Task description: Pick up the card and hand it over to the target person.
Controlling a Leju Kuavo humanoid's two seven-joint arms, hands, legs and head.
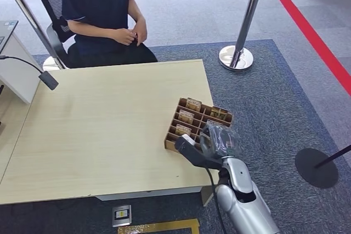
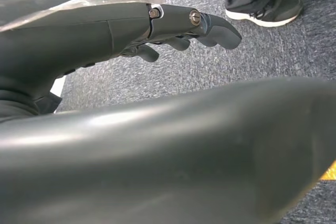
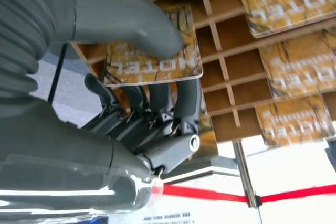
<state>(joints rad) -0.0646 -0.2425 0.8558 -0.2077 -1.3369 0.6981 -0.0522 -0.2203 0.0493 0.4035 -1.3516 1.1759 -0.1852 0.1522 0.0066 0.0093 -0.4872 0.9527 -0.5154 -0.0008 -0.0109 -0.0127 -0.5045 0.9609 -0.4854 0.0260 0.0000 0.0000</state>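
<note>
A wooden slotted rack (image 1: 171,141) stands at the table's near right corner, with several gold-patterned cards (image 1: 193,103) upright in its slots. My right hand (image 1: 215,141) is at the rack's near end. In the right wrist view its thumb (image 3: 130,24) presses one face of a gold card (image 3: 158,66) while the fingers (image 3: 186,103) lie against the other face; the card is still at the rack (image 3: 222,30). The person (image 1: 99,9) sits in a chair across the table, hands clasped in the lap. My left hand (image 2: 178,24) hangs over the carpet, fingers stretched out and holding nothing.
The light wooden table (image 1: 103,130) has a black object on a cable and a white side desk at its left. A chrome stanchion (image 1: 244,26) stands on the carpet beyond the table's right end, and a black round base (image 1: 316,167) lies at the right. A shoe (image 2: 265,9) rests on the carpet.
</note>
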